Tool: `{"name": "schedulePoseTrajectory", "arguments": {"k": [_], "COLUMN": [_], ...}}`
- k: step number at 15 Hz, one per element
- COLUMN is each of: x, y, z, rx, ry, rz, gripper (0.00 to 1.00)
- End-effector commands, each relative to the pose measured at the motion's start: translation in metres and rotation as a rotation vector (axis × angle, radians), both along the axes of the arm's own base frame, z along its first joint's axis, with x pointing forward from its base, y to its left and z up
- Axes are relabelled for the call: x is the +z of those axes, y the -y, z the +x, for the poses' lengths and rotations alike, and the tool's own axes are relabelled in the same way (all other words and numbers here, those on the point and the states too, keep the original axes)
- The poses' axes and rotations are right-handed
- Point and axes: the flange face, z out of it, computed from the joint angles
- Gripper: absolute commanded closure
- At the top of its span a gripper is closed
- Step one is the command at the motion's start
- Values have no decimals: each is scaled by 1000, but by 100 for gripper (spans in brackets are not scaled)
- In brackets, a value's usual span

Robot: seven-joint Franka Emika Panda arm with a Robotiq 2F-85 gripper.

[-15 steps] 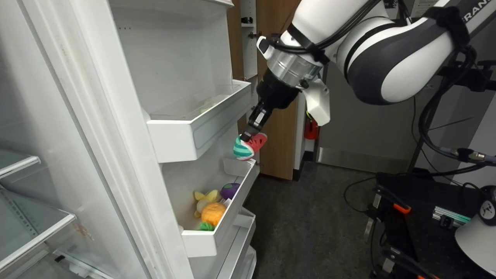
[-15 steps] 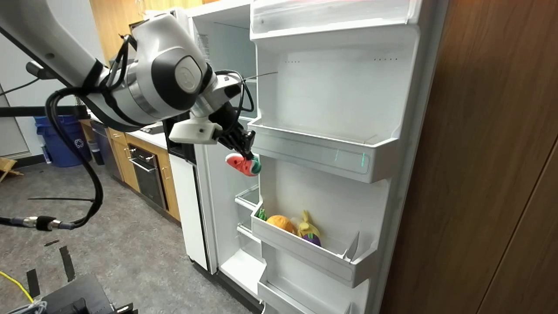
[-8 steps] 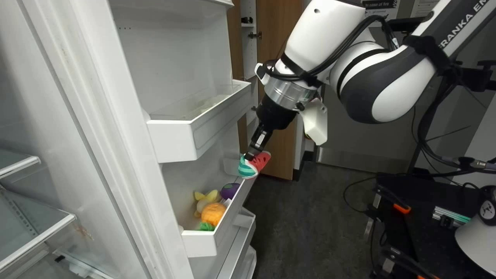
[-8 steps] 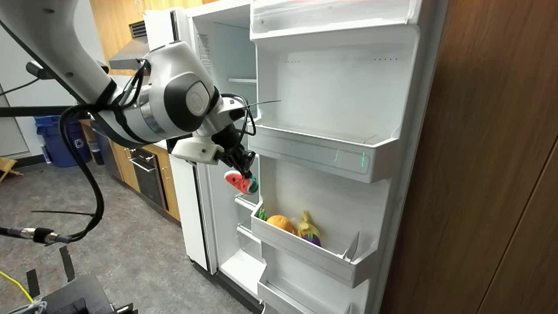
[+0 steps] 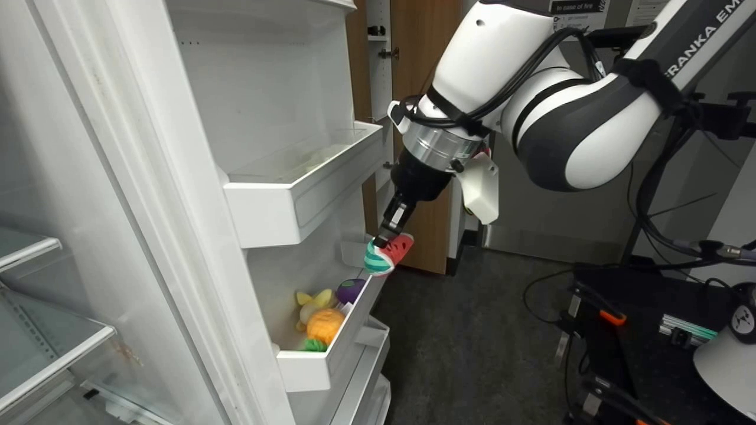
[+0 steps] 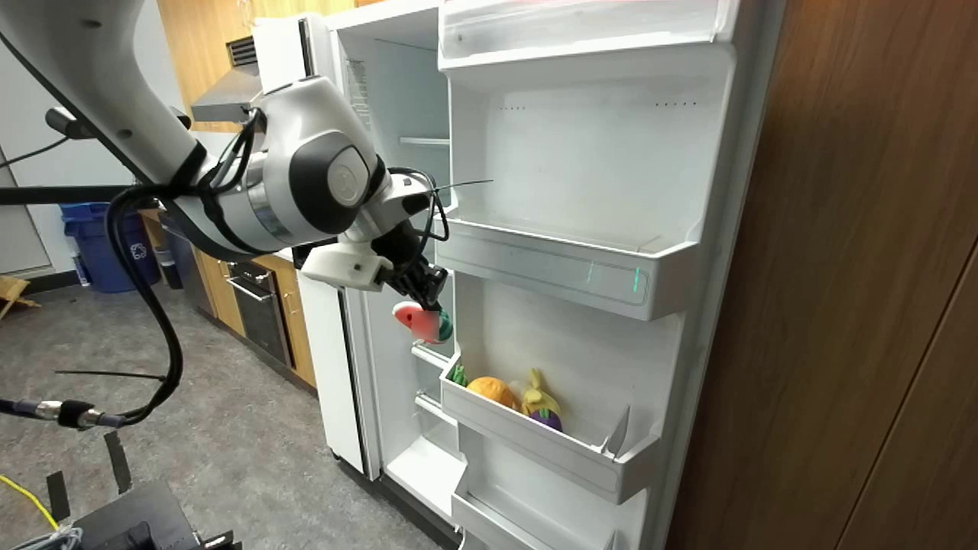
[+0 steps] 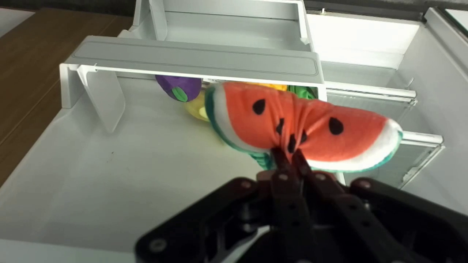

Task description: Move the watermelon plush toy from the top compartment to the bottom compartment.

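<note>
The watermelon plush toy (image 5: 376,260) is a red wedge with black seeds and a white and green rim. My gripper (image 7: 289,155) is shut on its middle and pinches the cloth into folds, as the wrist view shows. The toy (image 6: 403,313) hangs in the air in both exterior views, below the level of the top compartment (image 6: 550,267) and a little higher than the bottom compartment (image 6: 550,443). It appears out in front of the door rather than inside a bin. In the wrist view, the toy (image 7: 351,135) covers part of the bottom compartment's front wall (image 7: 193,60).
The bottom compartment holds an orange plush (image 5: 325,324), a yellow plush (image 6: 539,401) and a purple toy (image 7: 179,86). A clear divider (image 6: 617,432) stands near one end. Another bin (image 6: 497,523) sits below. The top compartment's front wall (image 5: 336,183) juts out above.
My gripper has come down with the watermelon toy, from beside the top compartment's lower edge to near the bottom compartment's rim. Over the last half second it has sunk only slightly.
</note>
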Motion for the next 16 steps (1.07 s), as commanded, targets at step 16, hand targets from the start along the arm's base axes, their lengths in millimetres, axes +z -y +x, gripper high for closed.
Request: {"name": "schedulePoseTrajectory", "arguments": {"k": [16], "x": [-37], "y": [-11], "z": [2], "rx": [-16], "ry": [99], "rz": [-109], "gripper": [99]}}
